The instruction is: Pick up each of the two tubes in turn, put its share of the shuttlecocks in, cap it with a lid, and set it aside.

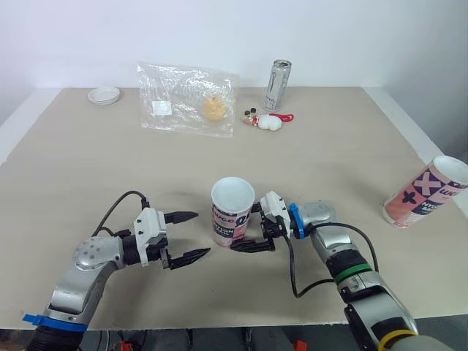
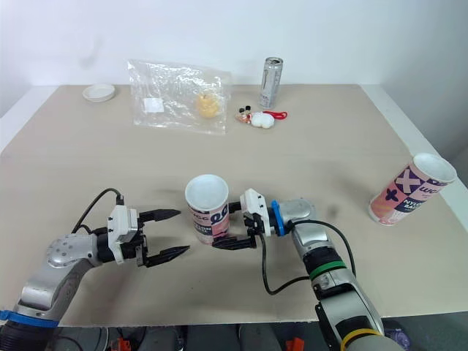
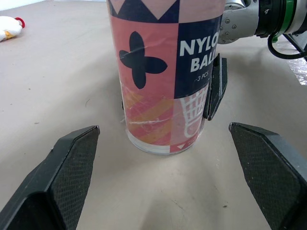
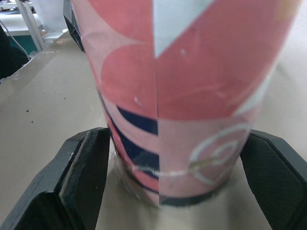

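A pink, white and navy tube (image 1: 232, 212) stands upright with its top open near the table's front middle. My right gripper (image 1: 245, 230) reaches in from the right at its base, one finger (image 4: 81, 172) on each side, pressed against the tube (image 4: 177, 96). My left gripper (image 1: 201, 234) is open just left of the tube and apart from it, its fingers (image 3: 72, 163) pointing at the tube (image 3: 165, 72). A second open tube (image 1: 428, 194) stands by the table's right edge. A small white lid (image 1: 104, 95) lies at the back left.
A clear plastic bag (image 1: 186, 99) holding something yellowish lies at the back middle. Right of it are a small white and red toy (image 1: 267, 121) and a tall silver can (image 1: 276, 85). The table's front edge (image 1: 219, 322) runs just below both arms.
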Controlling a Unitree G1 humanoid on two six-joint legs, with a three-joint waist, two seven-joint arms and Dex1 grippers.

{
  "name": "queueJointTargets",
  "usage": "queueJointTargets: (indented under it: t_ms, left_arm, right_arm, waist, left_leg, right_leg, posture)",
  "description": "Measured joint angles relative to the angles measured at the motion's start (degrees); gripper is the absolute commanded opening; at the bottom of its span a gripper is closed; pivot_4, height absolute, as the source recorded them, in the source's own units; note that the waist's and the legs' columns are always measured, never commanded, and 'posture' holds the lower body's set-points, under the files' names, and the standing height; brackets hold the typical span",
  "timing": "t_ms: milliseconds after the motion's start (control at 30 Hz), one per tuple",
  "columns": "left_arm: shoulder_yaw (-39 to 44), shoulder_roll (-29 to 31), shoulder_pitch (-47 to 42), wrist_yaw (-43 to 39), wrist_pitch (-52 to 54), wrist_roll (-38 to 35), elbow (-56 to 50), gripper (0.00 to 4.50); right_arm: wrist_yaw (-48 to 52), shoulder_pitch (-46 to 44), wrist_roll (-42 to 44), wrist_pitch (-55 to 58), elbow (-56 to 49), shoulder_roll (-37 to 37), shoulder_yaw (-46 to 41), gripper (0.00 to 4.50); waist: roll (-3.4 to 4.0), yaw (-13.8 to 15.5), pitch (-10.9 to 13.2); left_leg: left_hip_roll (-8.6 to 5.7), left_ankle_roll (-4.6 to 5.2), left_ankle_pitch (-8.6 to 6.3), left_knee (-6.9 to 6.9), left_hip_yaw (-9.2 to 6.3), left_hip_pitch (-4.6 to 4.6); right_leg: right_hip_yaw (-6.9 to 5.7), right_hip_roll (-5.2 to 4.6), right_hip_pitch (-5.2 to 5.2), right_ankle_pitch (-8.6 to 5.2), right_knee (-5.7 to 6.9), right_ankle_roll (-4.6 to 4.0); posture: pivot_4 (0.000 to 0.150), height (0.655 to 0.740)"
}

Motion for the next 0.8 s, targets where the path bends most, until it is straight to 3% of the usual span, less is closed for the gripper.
queueJointTargets:
  t_ms: [800]
  left_arm:
    - [-0.04, 0.34, 0.12, 1.37, 0.04, 0.04, -0.57, 4.50]
  right_arm:
    - [-0.89, 0.10, -1.09, -1.20, 0.45, 4.82, 0.46, 4.39]
  waist:
    - [0.00, 0.00, 0.00]
  left_leg:
    - [0.01, 0.00, 0.00, 0.00, -0.01, 0.02]
  right_leg:
    - [-0.01, 0.01, 0.00, 0.00, 0.05, -0.01]
  posture:
    - [0.150, 0.7400]
